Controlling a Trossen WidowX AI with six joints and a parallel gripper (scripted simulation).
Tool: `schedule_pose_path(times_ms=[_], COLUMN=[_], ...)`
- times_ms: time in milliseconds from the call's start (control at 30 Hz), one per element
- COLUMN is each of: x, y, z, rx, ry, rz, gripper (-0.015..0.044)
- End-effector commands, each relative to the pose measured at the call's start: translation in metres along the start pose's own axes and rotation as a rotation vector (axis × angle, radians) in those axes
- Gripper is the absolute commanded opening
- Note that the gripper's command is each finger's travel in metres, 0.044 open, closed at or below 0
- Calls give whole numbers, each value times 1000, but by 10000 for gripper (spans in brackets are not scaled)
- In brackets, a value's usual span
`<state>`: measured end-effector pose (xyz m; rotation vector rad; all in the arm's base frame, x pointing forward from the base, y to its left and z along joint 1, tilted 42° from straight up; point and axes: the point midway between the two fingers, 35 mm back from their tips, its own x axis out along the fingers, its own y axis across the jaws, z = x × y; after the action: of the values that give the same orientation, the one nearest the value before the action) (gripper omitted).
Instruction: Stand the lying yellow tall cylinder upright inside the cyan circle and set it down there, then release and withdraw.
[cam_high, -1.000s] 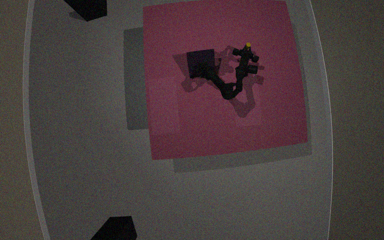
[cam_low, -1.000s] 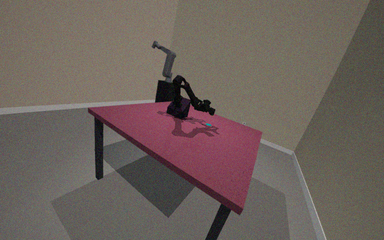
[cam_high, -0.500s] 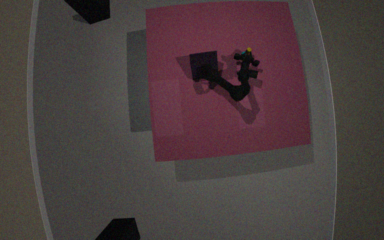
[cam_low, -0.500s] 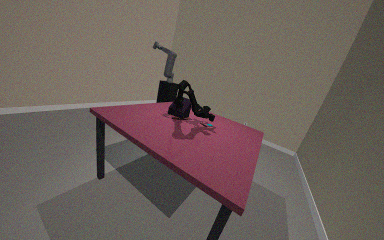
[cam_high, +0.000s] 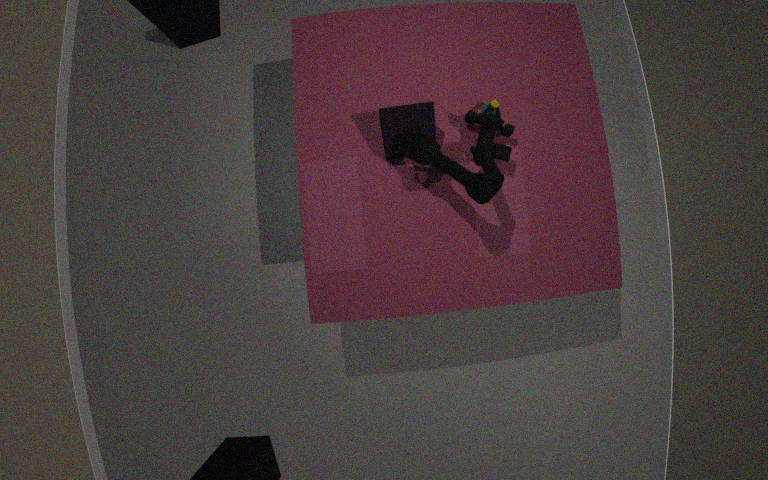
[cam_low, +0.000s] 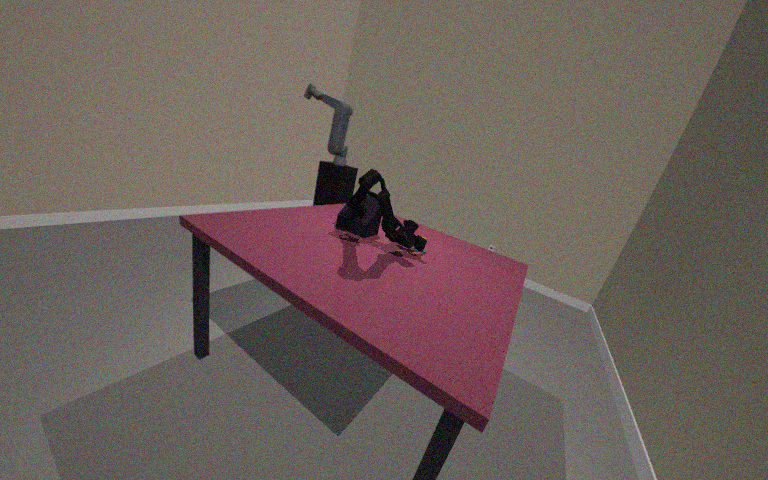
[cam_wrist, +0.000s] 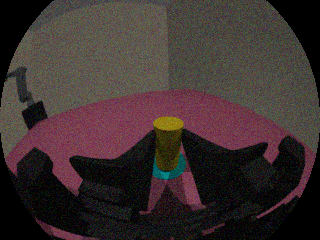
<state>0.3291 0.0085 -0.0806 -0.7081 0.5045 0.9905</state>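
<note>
The yellow tall cylinder (cam_high: 494, 104) (cam_wrist: 168, 145) is upright between my fingertips. My gripper (cam_wrist: 168, 133) is shut on it, low over the table. The cyan circle (cam_wrist: 184, 165) (cam_low: 421, 251) shows around the cylinder's lower end in the wrist view; in the top view only bits of it show beside the fingers. In the wrist view the cylinder's foot appears over the circle; I cannot tell whether it touches the table. In the exterior view the gripper hides nearly all of the cylinder.
The pink table (cam_high: 396, 271) (cam_low: 317, 266) carries my arm's dark box-shaped base (cam_high: 406, 124) (cam_low: 357, 217), behind the gripper. A grey arm (cam_low: 339, 127) (cam_wrist: 21, 85) on a black pedestal (cam_low: 335, 183) (cam_wrist: 35, 115) stands beyond the table.
</note>
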Motion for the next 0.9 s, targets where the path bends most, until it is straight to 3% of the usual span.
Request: schedule_pose_path(times_ms=[0,200,567,867], x=[2,2,2,0], y=[1,1,1,-1], z=[-2,-2,-2,20], rx=[-4,-4,-4,-8], ry=[-8,-8,-8,1], rz=[5,5,5,8], gripper=[105,105,394,400])
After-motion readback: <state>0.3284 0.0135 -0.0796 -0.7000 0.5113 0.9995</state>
